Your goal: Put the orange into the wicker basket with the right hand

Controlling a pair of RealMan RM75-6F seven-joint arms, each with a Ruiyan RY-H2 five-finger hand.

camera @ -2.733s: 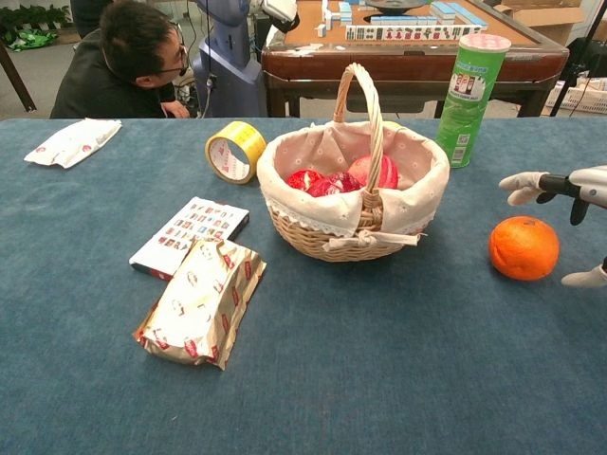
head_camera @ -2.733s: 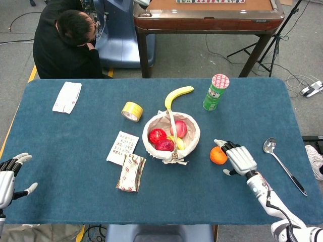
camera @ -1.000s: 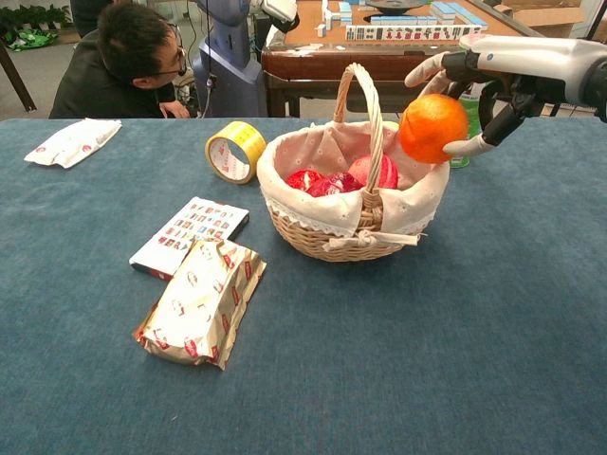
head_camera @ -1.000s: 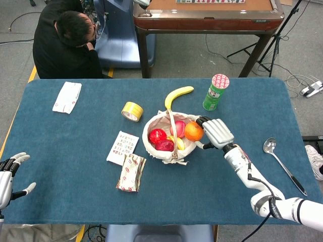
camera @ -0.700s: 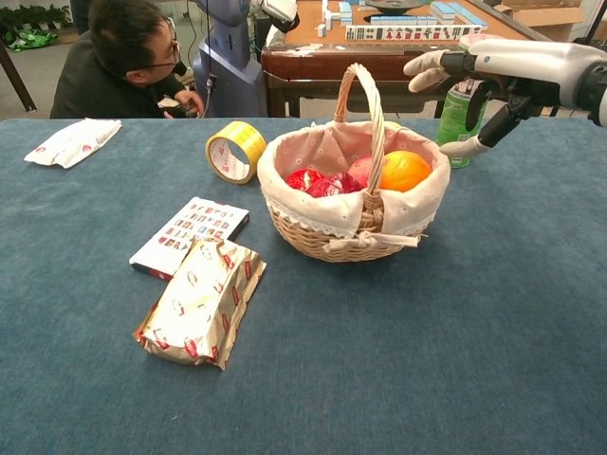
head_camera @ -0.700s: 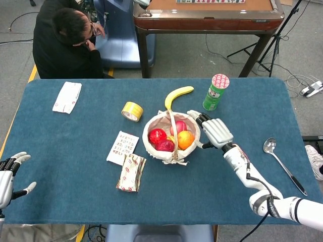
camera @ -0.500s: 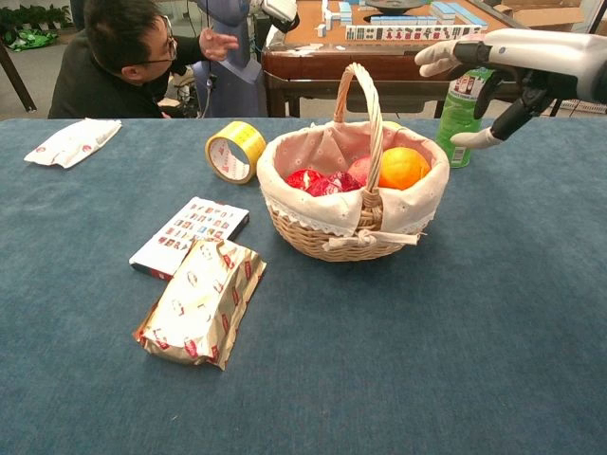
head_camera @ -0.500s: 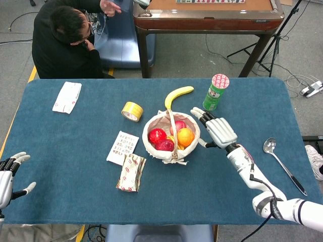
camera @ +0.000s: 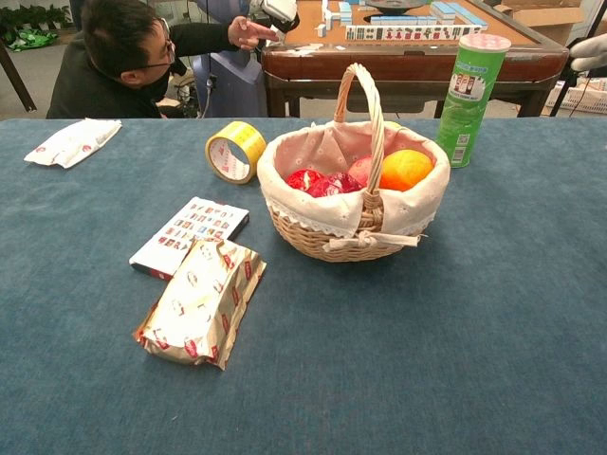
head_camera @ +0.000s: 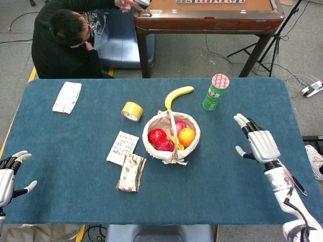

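Blue felt covers the table where the orange lies inside the wicker basket, on the side nearer the robot's right, against the cloth lining. Beside it in the basket sit red fruits and a pink one; in the chest view the orange rises just above the lace-edged rim, to the right of the upright handle.

Well apart from the basket, the right hand hovers over bare felt with its fingers spread and nothing in it. Only a sliver of it reaches the chest view, at the right edge. Between that hand and the table's edge lies a metal spoon, partly hidden by the arm. The left hand hovers at the near-left corner, fingers apart, empty.

Around the basket: a banana just behind it, a green canister standing upright to its right, a roll of yellow tape, a printed card packet and a foil snack pack lying touching each other. A white packet lies toward the far-left corner. Beyond the table a man in black reaches toward a wooden table.
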